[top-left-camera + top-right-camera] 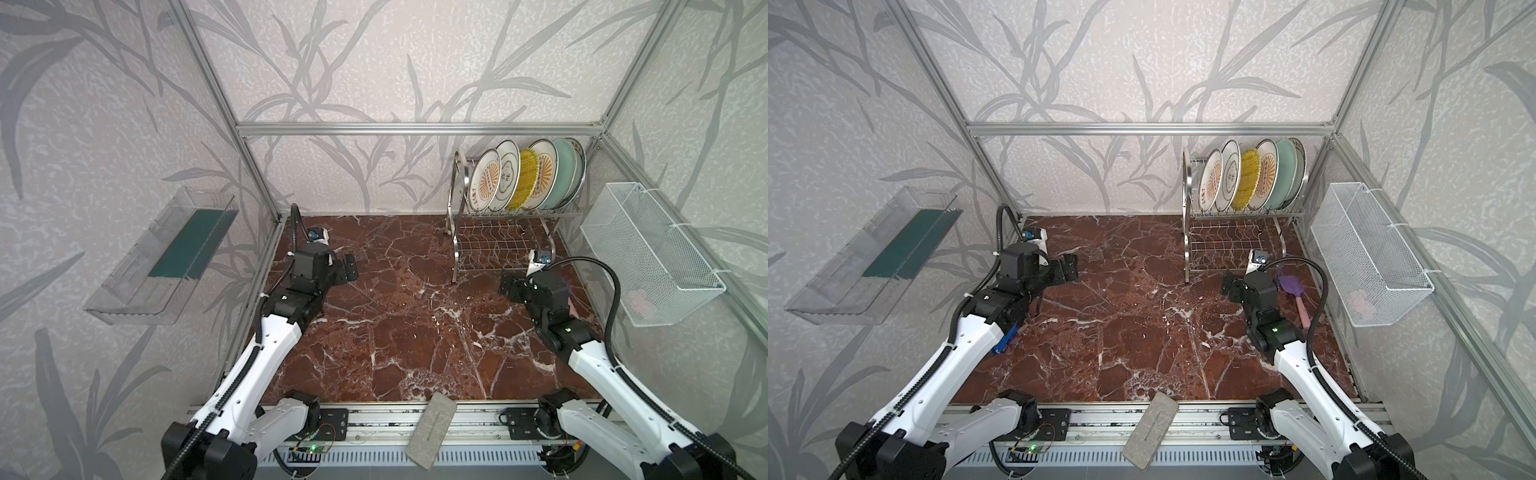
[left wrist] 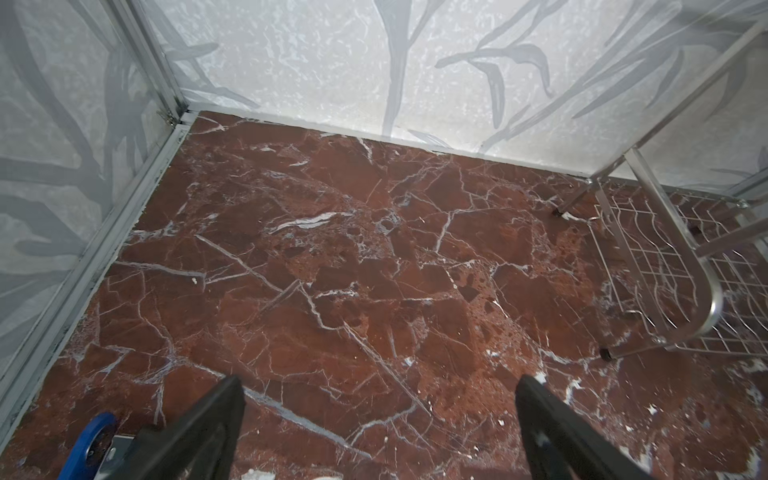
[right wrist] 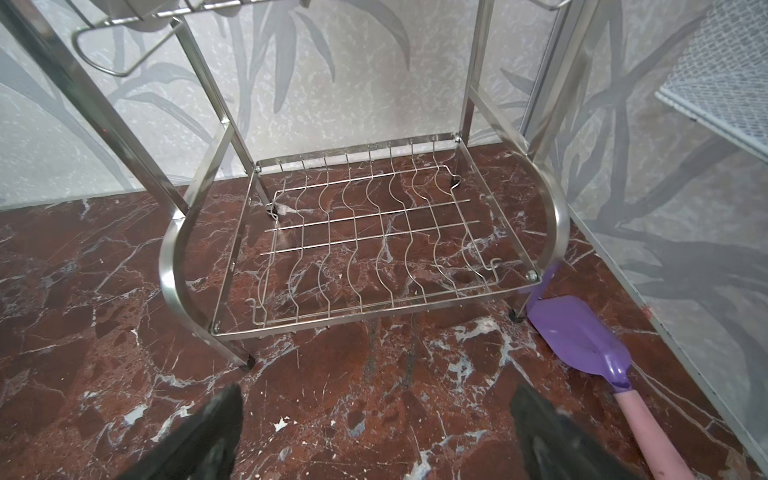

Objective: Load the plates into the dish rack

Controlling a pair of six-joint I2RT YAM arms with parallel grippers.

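Workcell late in the loading task, read from left to right. Clear plastic tray (image 1: 162, 262) hung on the left wall, well apart from the work. Left gripper (image 2: 380, 392) hovered high over the bare red marble tabletop (image 1: 399, 324), its fingers (image 2: 216, 419) spread wide and holding nothing. Dish rack (image 1: 455, 253), a two-tier frame of shiny steel wire, stood in the far right corner against the back wall. All six plates (image 1: 534, 176) stood on edge in the slots of its upper tier, leaning rightward and packed close. From the left these were an orange-sunburst plate (image 1: 485, 183), a white plate with black rings (image 1: 508, 174), a small yellow plate (image 1: 527, 178), a second sunburst plate (image 1: 545, 174), a mint plate (image 1: 564, 172) and, mostly hidden, a teal-rimmed plate (image 1: 581, 160). The lower tier (image 3: 365, 241) was empty. Right gripper (image 3: 376, 395) hung just in front of the rack, jaws likewise wide apart and empty. A purple spatula (image 3: 577, 332) lay beside the rack's right front foot. A white mesh basket (image 1: 648, 253) hung on the right wall. No plate lay on the tabletop, so the task was judged complete.
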